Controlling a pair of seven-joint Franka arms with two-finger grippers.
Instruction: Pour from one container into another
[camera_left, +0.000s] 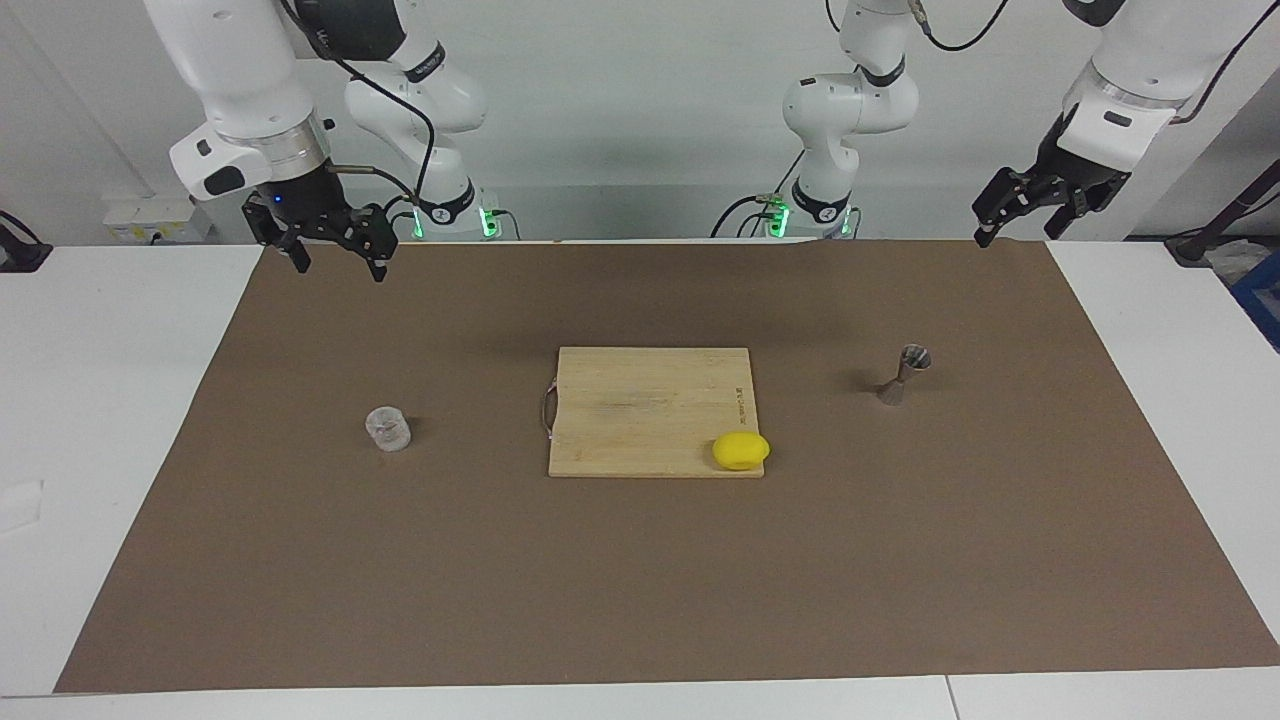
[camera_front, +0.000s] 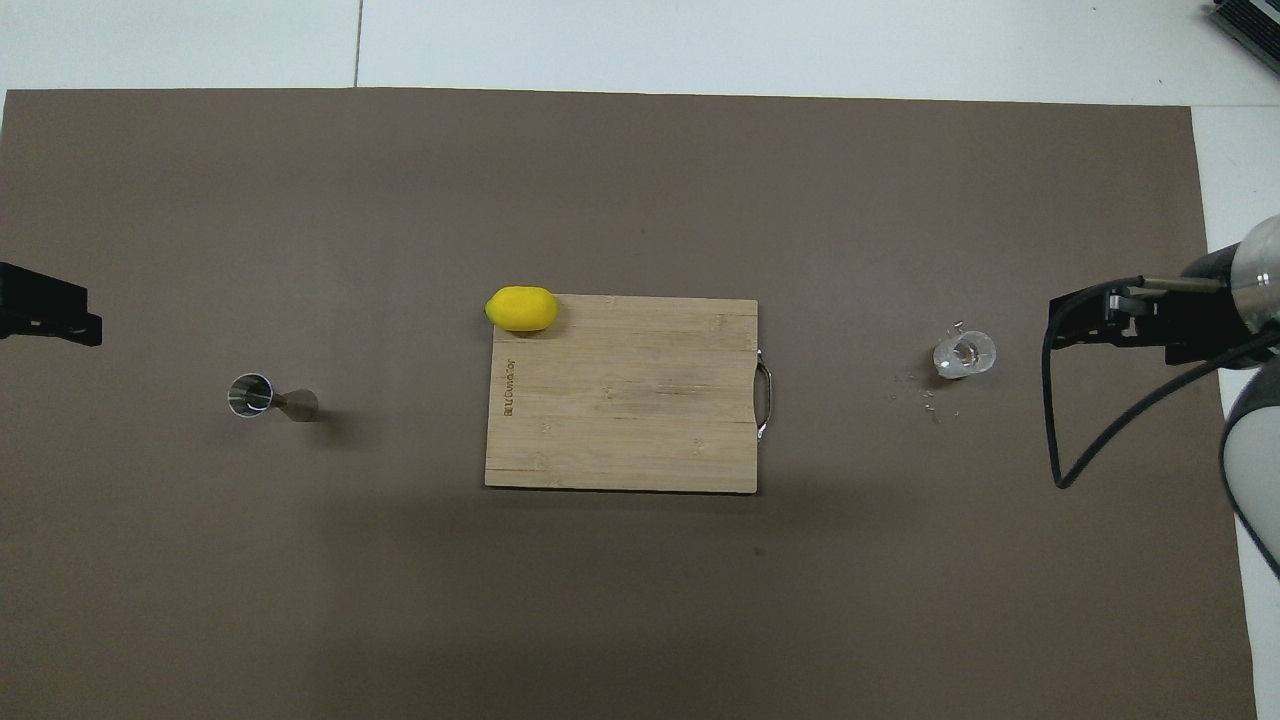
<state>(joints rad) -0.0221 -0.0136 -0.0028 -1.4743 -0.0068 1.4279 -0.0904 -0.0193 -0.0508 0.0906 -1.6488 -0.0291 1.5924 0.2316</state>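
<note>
The clear textured glass cup (camera_left: 388, 428) stands upright on the brown mat toward the right arm's end of the table; it also shows in the overhead view (camera_front: 964, 355). The silvery hourglass jigger (camera_left: 905, 375) stands upright toward the left arm's end, and shows in the overhead view too (camera_front: 268, 397). My right gripper (camera_left: 338, 266) hangs open and empty in the air over the mat near the middle of its right-arm end, well apart from the cup. My left gripper (camera_left: 1018, 234) hangs open and empty by the middle of the mat's edge at its own end, apart from the jigger.
A bamboo cutting board (camera_left: 640, 400) with a side handle lies at the middle of the mat, between cup and jigger. A yellow lemon (camera_left: 741, 450) sits on its corner farthest from the robots. A few small specks (camera_front: 925, 395) lie by the cup.
</note>
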